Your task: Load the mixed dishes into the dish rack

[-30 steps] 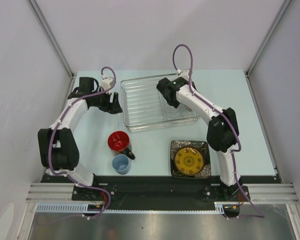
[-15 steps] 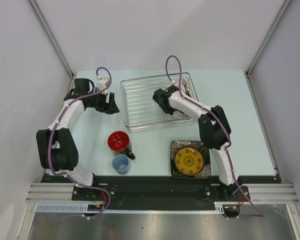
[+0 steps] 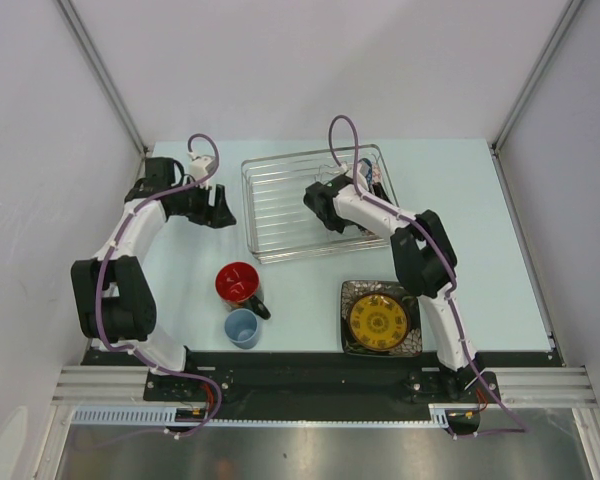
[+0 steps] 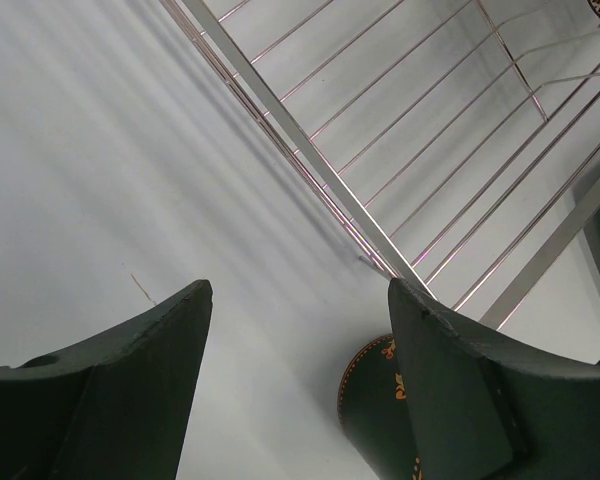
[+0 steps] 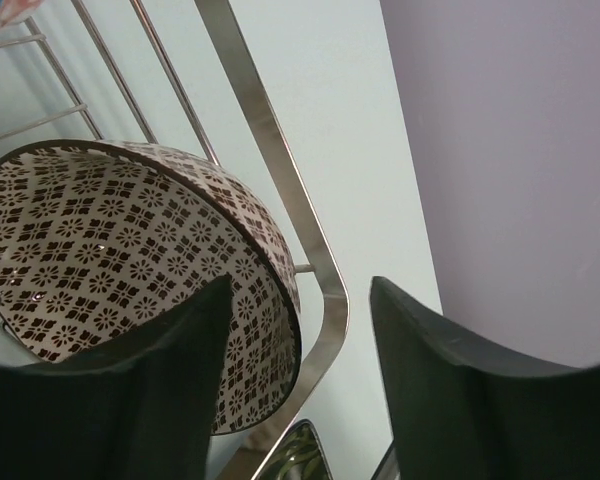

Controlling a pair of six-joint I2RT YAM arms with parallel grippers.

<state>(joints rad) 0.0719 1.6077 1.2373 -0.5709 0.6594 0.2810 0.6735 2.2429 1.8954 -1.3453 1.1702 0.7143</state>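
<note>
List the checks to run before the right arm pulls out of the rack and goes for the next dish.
1. Right end effector open: ok, jaws stand apart.
2. Bowl inside the rack: ok, it sits by the corner rail.
3. Bowl free of the fingers: cannot tell, its rim lies between them.
4. Left end effector open and empty: ok, it hangs beside the rack's edge.
5. Next dishes in plain sight: ok, mug and cup stand outside the rack, and the yellow plate rests on the square plate.
</note>
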